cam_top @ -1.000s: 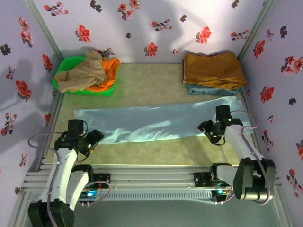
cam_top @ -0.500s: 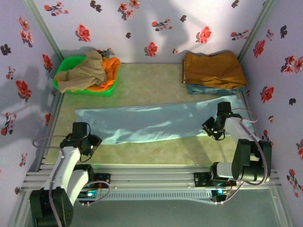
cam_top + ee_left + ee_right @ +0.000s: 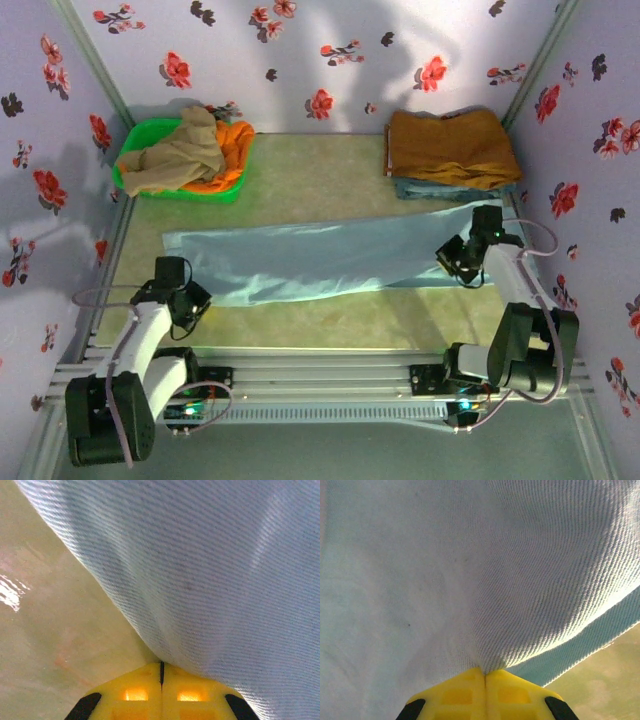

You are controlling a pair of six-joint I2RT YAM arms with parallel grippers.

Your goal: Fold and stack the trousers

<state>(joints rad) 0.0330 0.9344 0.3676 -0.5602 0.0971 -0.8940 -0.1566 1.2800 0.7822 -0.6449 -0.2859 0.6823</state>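
The pale sky-blue trousers point(image 3: 330, 262) lie spread flat across the middle of the olive-green table point(image 3: 320, 180), running as a long band from left to right, with the left end slightly lower in the overhead view than the right end. The left end effector point(image 3: 203, 298) sits at the near left corner of the cloth. In the left wrist view its yellow fingertips point(image 3: 161, 669) are pressed together, with only a thin seam between them, and a fold of the trousers point(image 3: 215, 580) is pinched at that seam, so it is clenched on the fabric. The cloth rises away from the pinch point, and bare table point(image 3: 55, 630) shows to its left. The right end effector point(image 3: 452, 262) sits at the near right end of the trousers. In the right wrist view its yellow fingertips point(image 3: 485, 674) are likewise closed, grasping a gathered ridge of the trousers point(image 3: 445, 570). A second, darker blue layer of cloth shows below the lifted edge at the right, with table surface beyond it. At the far left corner of the table stands a green basket point(image 3: 130, 158) holding a beige garment point(image 3: 180, 150) and an orange cloth point(image 3: 236, 145). At the far right corner lies a folded mustard-brown garment point(image 3: 450, 148), stacked on a folded blue-grey garment point(image 3: 440, 190). This stack lies just beyond the right end of the trousers. Walls with a red floral print point(image 3: 320, 60) enclose the table on three sides.
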